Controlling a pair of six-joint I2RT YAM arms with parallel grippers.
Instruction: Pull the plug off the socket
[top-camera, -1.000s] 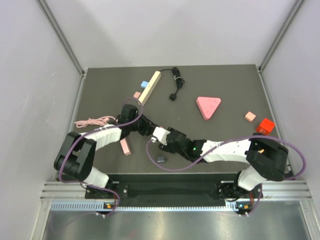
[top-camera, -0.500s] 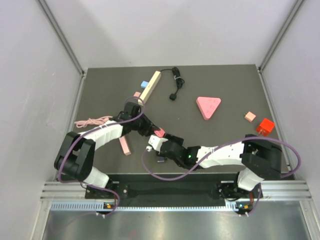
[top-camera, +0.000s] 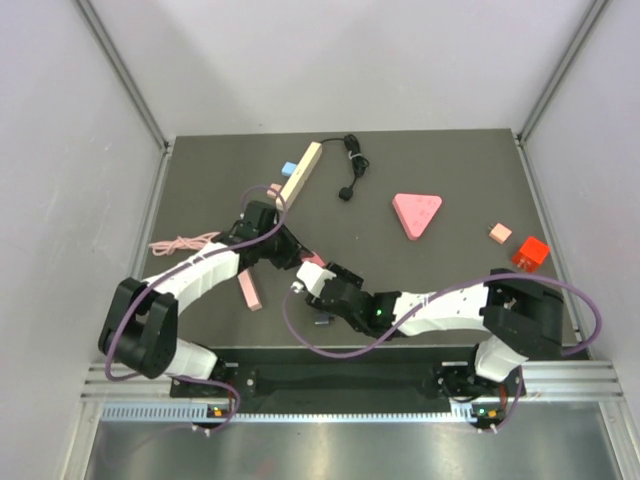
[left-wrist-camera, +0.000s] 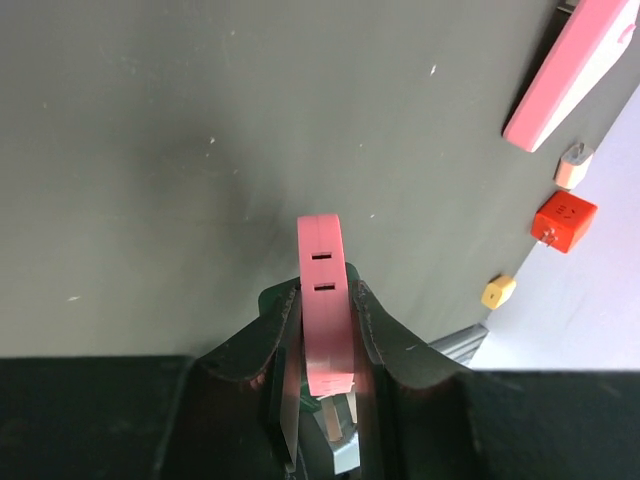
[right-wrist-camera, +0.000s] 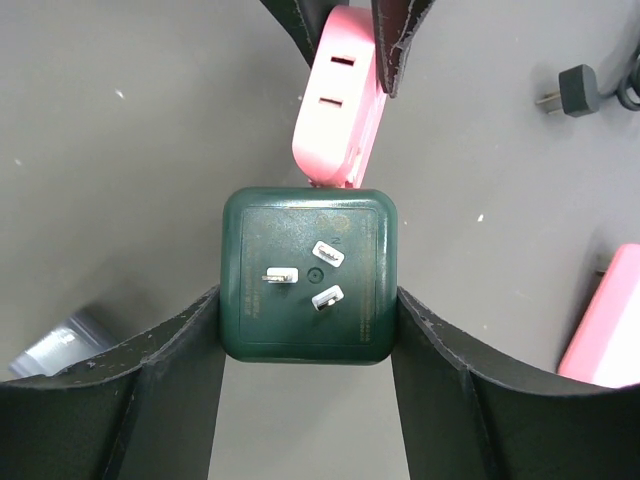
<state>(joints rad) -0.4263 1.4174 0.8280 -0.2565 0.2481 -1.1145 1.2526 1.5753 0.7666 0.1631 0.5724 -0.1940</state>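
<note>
Nearest, the two arm bases sit on a ribbed metal rail (top-camera: 350, 385) along the front edge of the worktop (top-camera: 450, 160), a matt dark-grey sheet flecked with small pale specks and scuffs. Just past that edge lies a small grey piece (top-camera: 322, 320), with a pink block (top-camera: 250, 292) to its left. Above them both arms meet over the near-middle of the sheet. The right gripper (right-wrist-camera: 308, 300) has its jaws pinching the dark green plug (right-wrist-camera: 308, 275) by two opposite sides, its three bare prongs turned toward the wrist camera. The left gripper (left-wrist-camera: 325, 305) has its jaws pressed onto the flat faces of the pink socket (left-wrist-camera: 322, 250), whose slotted edge faces the hand's wrist camera. In the right wrist view the socket's end sits right at the plug's top edge; whether they touch I cannot tell. At the left rim a pink cord (top-camera: 185, 242) lies on the sheet. Further back lie a pink triangle (top-camera: 416, 213), a salmon cube (top-camera: 500, 233) and a red cube (top-camera: 531, 251) toward the right side. Farther still are a pale wooden bar (top-camera: 300, 174) lying slantwise, a blue block (top-camera: 288, 168) beside it and a coiled black cable (top-camera: 350, 165). Plain pale-grey walls (top-camera: 350, 60) close in the left, right and back, with slanted metal posts (top-camera: 125, 70) at the far corners.
</note>
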